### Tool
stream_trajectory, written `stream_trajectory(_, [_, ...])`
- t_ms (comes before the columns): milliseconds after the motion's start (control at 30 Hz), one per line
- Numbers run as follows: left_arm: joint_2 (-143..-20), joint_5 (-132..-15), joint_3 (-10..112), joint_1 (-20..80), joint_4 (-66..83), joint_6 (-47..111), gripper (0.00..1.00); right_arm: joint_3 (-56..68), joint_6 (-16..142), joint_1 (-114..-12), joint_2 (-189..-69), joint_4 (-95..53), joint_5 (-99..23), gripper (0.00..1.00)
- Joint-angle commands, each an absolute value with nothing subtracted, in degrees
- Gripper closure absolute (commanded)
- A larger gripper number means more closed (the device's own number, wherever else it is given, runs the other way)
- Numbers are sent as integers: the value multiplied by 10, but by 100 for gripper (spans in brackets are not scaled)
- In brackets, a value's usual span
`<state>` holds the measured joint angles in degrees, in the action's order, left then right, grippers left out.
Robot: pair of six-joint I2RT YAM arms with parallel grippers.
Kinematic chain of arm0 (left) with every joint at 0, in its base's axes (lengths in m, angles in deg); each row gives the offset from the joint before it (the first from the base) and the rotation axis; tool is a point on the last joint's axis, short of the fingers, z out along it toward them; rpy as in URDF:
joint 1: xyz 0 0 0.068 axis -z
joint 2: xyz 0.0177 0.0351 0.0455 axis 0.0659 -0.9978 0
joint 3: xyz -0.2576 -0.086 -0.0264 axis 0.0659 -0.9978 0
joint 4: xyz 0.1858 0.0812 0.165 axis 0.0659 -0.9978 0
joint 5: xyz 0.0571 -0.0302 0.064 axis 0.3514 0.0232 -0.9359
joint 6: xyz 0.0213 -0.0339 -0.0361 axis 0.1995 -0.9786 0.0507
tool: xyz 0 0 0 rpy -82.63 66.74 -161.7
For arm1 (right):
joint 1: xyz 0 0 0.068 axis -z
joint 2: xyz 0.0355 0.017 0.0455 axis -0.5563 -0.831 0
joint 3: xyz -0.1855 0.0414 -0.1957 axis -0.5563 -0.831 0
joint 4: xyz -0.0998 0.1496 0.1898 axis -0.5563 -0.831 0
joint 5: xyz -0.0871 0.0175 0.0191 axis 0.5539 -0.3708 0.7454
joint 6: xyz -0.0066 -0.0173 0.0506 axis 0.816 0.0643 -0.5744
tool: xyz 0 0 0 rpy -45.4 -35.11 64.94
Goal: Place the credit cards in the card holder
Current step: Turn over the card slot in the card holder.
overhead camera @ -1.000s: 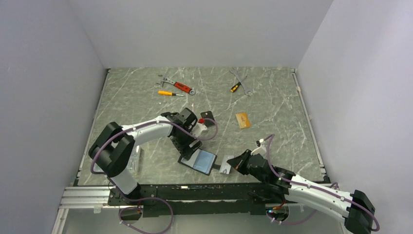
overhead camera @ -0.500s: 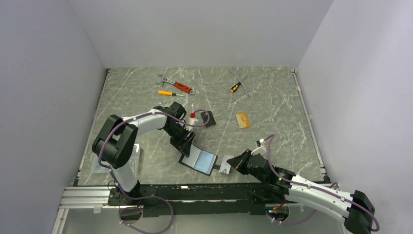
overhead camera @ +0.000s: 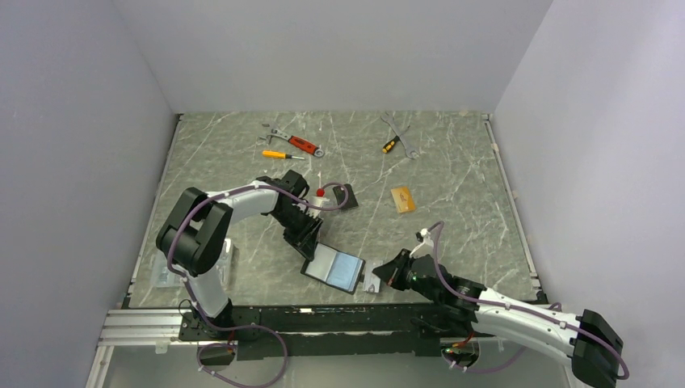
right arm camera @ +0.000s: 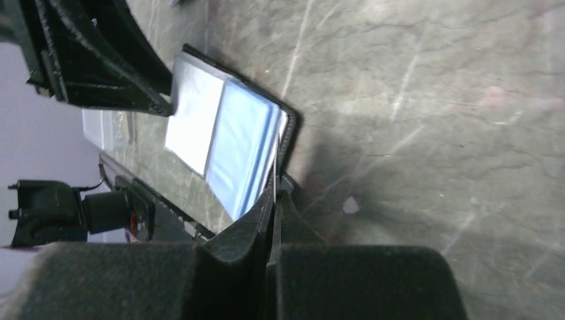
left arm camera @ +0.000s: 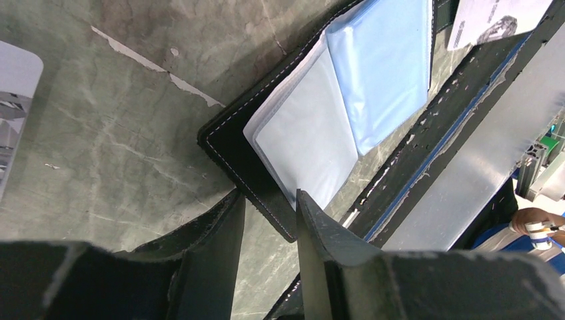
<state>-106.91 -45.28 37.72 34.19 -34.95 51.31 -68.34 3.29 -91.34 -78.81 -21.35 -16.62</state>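
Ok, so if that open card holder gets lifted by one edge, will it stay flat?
Probably not: the card holder looks like soft stitched leather lying open, so it may fold or sag. Its plastic sleeves look loose and would likely flop.

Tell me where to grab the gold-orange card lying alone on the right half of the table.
The thin gold-orange rectangular card lies flat on the grey marble table, touching nothing. Probably best to come straight down from above and pinch its two long edges, the narrower span; no side offers a raised lip.
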Motion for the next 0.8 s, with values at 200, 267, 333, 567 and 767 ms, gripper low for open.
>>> stream_trajectory(200, [-1075, -438, 404, 341, -349, 514, 62, -681, 104, -915, -846, -96, -263, 100])
stream_trajectory(267, [-1076, -440, 406, 341, -350, 515, 62, -682, 104, -915, -872, -73, -277, 100])
stream_trajectory(333, [-1076, -441, 407, 342, -351, 515, 61, -677, 106, -914, -897, -57, -284, 100])
stream_trajectory(567, [-1076, -438, 410, 342, -352, 514, 60, -672, 110, -909, -938, -28, -300, 100])
stream_trajectory(767, [-1080, -441, 414, 342, -354, 515, 60, -673, 110, -905, -956, -13, -301, 100])
